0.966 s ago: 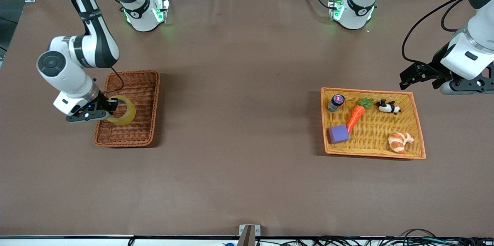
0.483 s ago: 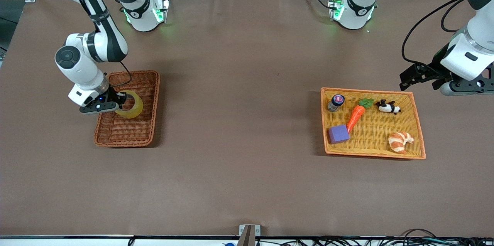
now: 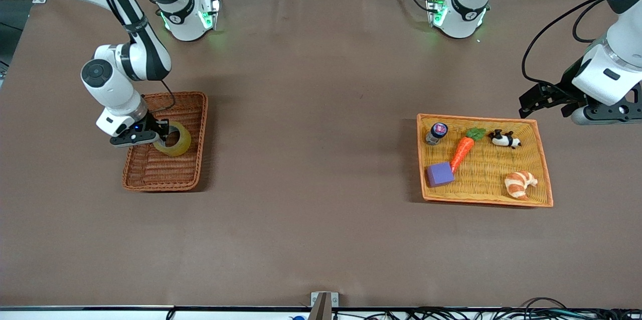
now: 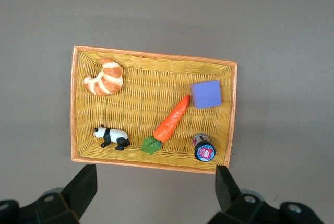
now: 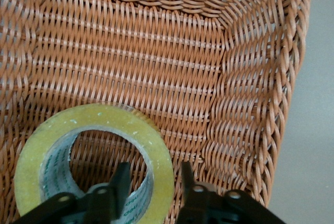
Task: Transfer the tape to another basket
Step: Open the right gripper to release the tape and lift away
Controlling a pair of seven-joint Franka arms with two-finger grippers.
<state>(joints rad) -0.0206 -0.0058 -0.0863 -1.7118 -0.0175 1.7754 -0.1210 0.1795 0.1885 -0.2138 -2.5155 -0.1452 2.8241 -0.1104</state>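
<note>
The tape (image 3: 176, 145), a yellowish translucent roll with a grey core, rests inside the reddish-brown wicker basket (image 3: 198, 105), in its half farther from the front camera. My right gripper (image 3: 160, 135) is low over it and open. One finger is inside the ring and the other outside, with a gap to the tape's wall. The right wrist view shows the tape (image 5: 94, 117) on the basket's woven floor (image 5: 130, 51) with the right gripper (image 5: 155, 172) astride its rim. My left gripper (image 3: 532, 104) waits open in the air beside the yellow tray (image 3: 476, 118).
The yellow-orange tray (image 4: 156, 164) holds a croissant (image 4: 105, 77), a carrot (image 4: 171, 123), a purple block (image 4: 205, 94), a toy panda (image 4: 111, 137) and a small jar (image 4: 204, 148). The left gripper (image 4: 154, 182) hangs over bare brown table beside it.
The right arm carried the tape toward the basket's farther end and lowered it. Its fingers, shut on the tape's wall before, have now parted from it. The left arm has not moved.
</note>
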